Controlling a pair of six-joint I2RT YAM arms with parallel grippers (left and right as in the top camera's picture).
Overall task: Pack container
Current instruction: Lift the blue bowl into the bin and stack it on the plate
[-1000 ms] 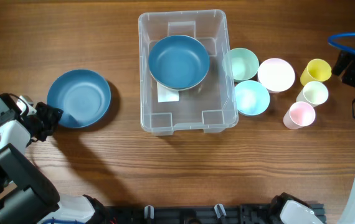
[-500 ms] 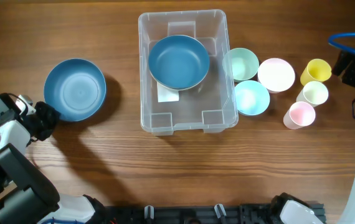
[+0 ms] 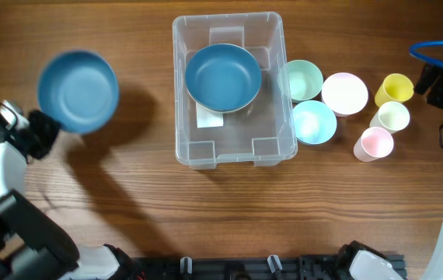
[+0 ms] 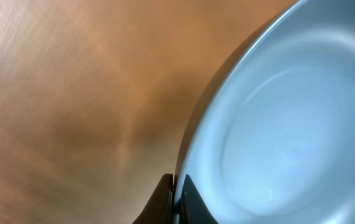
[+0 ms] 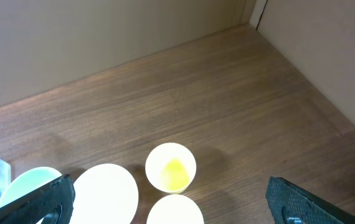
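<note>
The left claw (image 3: pixel 41 124) is clenched on the blue bowl's (image 3: pixel 78 90) near rim, apparently holding it clear of the worktop for carrying. The container (image 3: pixel 237 136) sits well to its right. The right claw (image 5: pixel 171 198) hangs released.

The table (image 3: pixel 206 210) is brown wood with a fine straight grain and a dull, matt finish. The container (image 3: pixel 228 15) at upper centre is clear, glossy plastic. The blue bowl (image 3: pixel 78 90) at upper left looks smooth, with a soft satin sheen.
</note>
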